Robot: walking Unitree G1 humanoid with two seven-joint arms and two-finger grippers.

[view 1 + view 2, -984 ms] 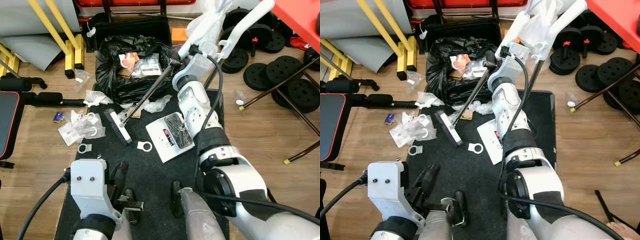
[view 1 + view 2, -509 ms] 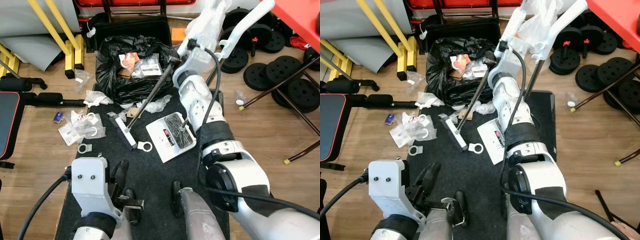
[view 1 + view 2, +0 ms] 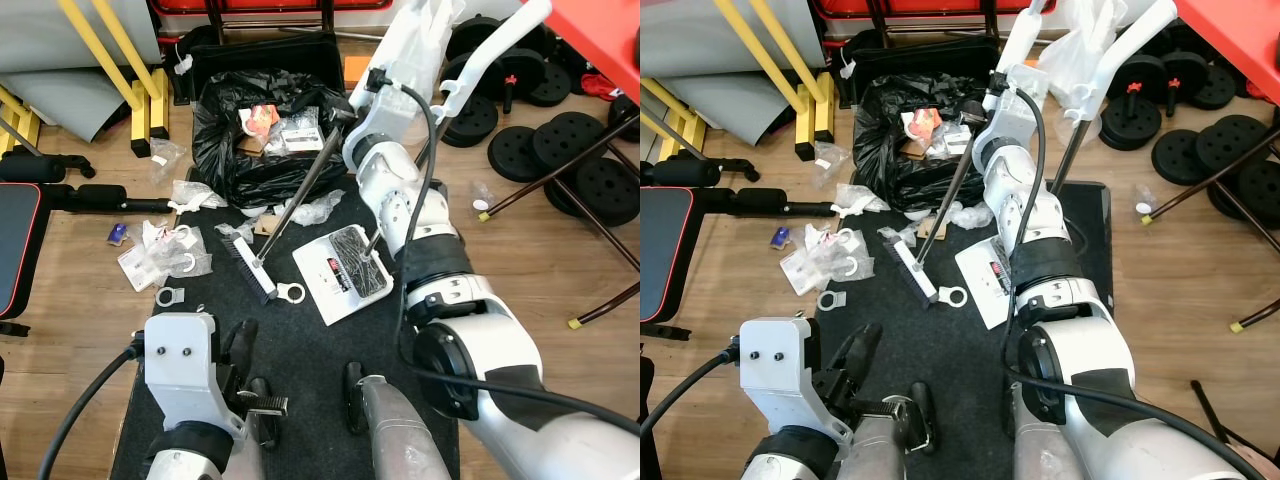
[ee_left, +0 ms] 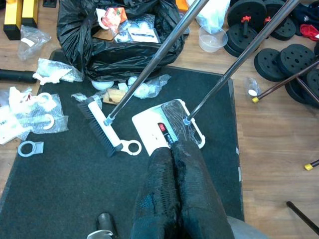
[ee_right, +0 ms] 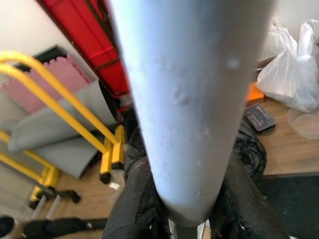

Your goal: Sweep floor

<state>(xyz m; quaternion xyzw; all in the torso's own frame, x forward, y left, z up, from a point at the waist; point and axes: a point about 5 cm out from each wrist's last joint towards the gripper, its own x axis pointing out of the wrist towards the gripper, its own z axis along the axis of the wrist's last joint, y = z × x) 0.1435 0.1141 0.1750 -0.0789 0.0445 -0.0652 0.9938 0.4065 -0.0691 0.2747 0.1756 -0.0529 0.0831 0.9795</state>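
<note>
My right gripper (image 3: 346, 108) reaches far forward and is shut on the broom's grey handle (image 5: 184, 99), its black fingers (image 5: 139, 199) on either side. The handle slants down to the brush head (image 3: 252, 268) on the black mat (image 3: 300, 360). The brush end touches a white ring (image 3: 290, 292). Beside it lies an empty white dustpan (image 3: 340, 272), its thin handle (image 4: 224, 79) rising to the right. My left gripper (image 4: 172, 148) is close to me, shut on nothing, pointing at the dustpan.
A black rubbish bag (image 3: 260, 140) full of packaging lies beyond the mat. Plastic packets and rings (image 3: 165, 250) litter the wood floor on the left. Weight plates (image 3: 590, 170) and a red table's legs (image 3: 540, 175) stand right; a bench (image 3: 20, 240) and yellow frame (image 3: 140, 90) left.
The brush head has slid right along the mat toward the dustpan and now meets the white ring. My right wrist has turned a little. The left arm stayed put.
</note>
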